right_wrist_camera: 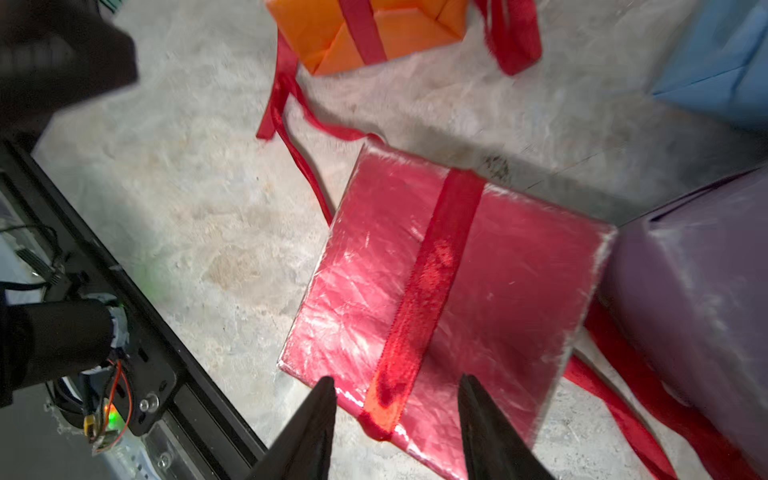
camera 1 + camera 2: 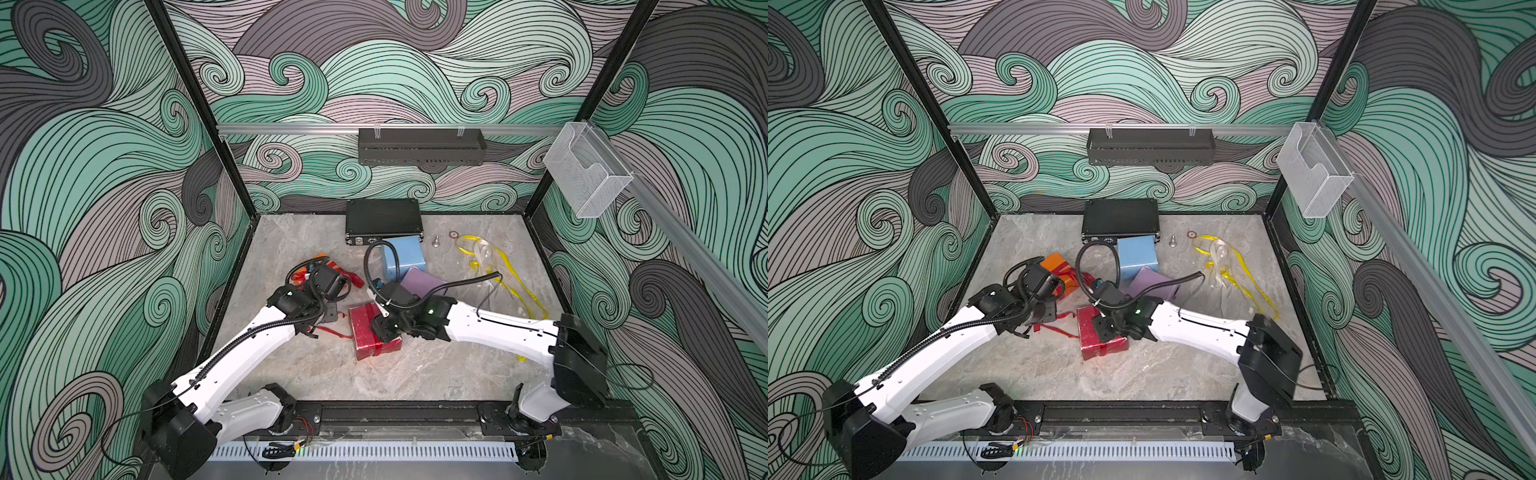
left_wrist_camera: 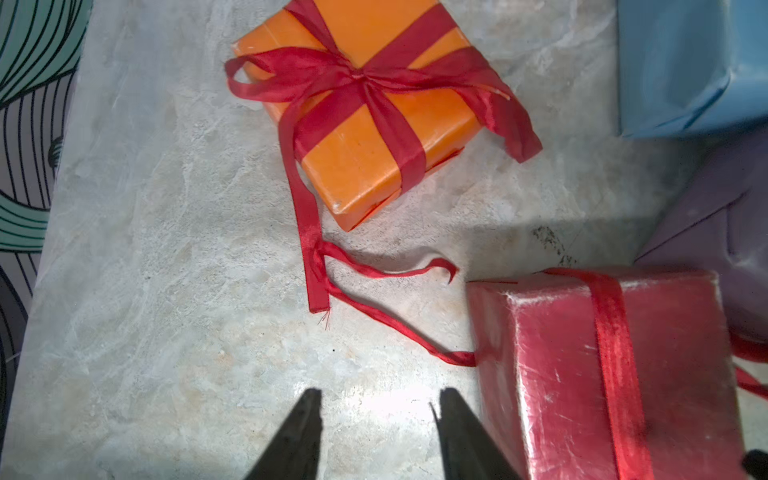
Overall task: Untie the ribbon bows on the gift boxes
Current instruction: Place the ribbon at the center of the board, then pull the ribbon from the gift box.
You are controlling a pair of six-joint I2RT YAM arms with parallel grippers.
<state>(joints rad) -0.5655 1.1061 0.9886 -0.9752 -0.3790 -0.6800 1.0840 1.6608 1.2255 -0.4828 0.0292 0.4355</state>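
A: Step?
B: Red box (image 1: pixel 449 266) shows only a band. Orange box (image 3: pixel 365 162) near it, bow (image 3: pixel 357 79) tied, so it's next. Left gripper (image 3: pixel 376 399) beside red box, right gripper (image 1: pixel 397 386) over it; both apart, empty.
A: Probably pinch bow tail (image 3: pixel 309 232), pull.

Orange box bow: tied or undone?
Tied. Left wrist view: the red bow on the orange box is knotted at its centre, with loops on both sides.

The left wrist view cuts off the lilac box (image 3: pixel 727 249).
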